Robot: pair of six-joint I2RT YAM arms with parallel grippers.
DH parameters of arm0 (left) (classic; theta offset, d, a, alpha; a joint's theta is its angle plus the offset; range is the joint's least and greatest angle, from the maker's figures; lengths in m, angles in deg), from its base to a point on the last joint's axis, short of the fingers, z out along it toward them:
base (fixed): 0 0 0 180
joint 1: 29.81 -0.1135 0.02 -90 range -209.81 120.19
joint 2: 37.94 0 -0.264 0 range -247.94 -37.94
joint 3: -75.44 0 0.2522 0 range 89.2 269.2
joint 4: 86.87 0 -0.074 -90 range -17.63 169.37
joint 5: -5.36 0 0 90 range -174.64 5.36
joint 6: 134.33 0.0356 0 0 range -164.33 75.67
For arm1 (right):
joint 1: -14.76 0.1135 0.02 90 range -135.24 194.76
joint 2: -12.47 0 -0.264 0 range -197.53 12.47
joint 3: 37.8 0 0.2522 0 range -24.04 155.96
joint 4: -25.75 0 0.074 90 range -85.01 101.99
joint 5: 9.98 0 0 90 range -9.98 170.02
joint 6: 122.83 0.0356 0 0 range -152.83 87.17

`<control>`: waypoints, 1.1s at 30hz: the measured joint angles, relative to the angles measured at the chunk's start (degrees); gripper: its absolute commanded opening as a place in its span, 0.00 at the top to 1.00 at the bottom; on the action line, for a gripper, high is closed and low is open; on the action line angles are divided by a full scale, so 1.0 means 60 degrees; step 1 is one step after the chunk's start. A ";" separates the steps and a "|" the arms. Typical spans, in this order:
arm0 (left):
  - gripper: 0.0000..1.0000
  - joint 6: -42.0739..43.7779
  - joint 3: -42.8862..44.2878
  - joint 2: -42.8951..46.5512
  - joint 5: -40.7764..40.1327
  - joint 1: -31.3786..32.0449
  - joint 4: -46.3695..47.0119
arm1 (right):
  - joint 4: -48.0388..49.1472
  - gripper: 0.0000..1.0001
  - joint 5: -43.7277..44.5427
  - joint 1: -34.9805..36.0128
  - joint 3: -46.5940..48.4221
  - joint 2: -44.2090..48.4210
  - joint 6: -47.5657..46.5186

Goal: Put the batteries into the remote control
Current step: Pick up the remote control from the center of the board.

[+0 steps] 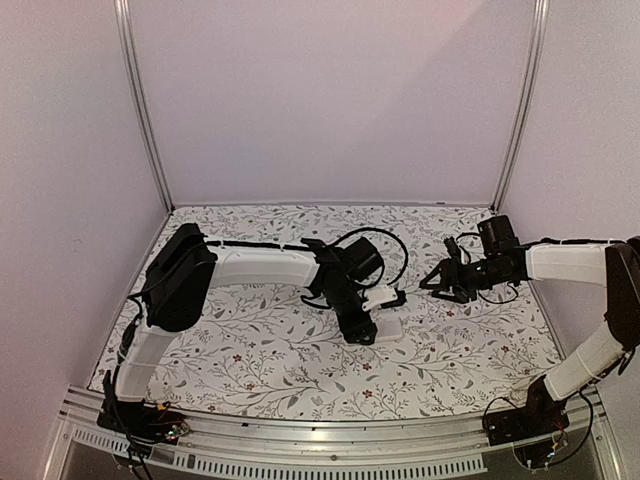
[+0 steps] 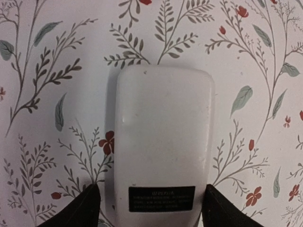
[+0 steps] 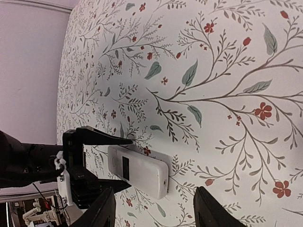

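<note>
Pale walls stand around a worktop with a cloth of leaves and little red flowers. Two arms reach over it. The left arm bends down to the middle, and the right arm comes in from the side.

The remote control lies flat on the cloth, right between the fingers of the left pincer. Its white back faces up, with a black label on the end nearest that pincer. The left pincer is spread, one finger on each side of the remote, and it does not look like it is squeezing.

The right pincer is spread too, with nothing in it. The remote lies in front of it, a little way off.

I cannot see the batteries in any view. The back of the remote looks smooth and closed. So I cannot tell if the batteries are inside yet. If they are not, the back must be opened and both put in.
</note>
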 measured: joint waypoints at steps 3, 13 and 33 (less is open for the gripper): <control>0.40 0.0149 0.0335 -0.0193 0.0076 0.0036 -0.0244 | 0.0007 0.41 0.0375 0.0000 -0.0109 0.0692 -0.0069; 0.65 0.0076 0.0419 -0.0233 0.0353 0.0040 -0.0215 | 0.0036 0.24 0.1009 -0.0251 -0.0667 0.2295 -0.0124; 0.69 -0.1504 -0.2838 0.4637 0.4838 -0.1056 0.4404 | 0.3180 0.02 -0.1151 0.0390 0.0069 0.4696 0.0426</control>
